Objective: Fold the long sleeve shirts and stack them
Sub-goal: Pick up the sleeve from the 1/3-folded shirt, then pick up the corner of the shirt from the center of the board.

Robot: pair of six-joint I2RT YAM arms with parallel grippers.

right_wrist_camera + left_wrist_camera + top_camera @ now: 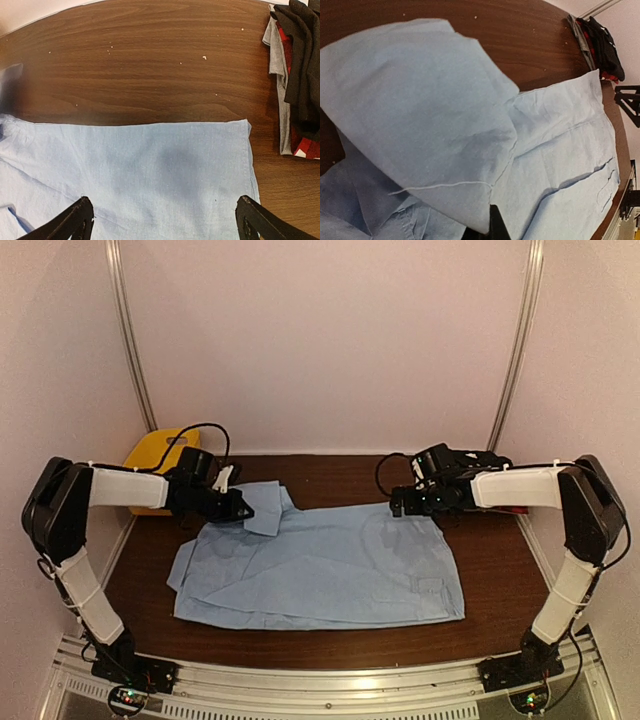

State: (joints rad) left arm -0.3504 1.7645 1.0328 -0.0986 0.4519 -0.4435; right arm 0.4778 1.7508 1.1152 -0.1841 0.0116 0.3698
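A light blue long sleeve shirt (320, 565) lies spread flat across the brown table. My left gripper (235, 505) is at its far left corner, shut on a lifted flap of the blue cloth (420, 110); only a dark fingertip (498, 227) shows under the fold. My right gripper (405, 502) hovers open over the shirt's far right corner (235, 135), its fingers (75, 220) spread wide with flat cloth between them and nothing pinched. A stack of folded dark and red-edged shirts (300, 75) lies to the right of that corner.
A yellow plastic basket (160, 455) stands at the back left behind the left arm. White walls with metal posts close in the table on three sides. Bare wood (150, 60) lies beyond the shirt's far edge.
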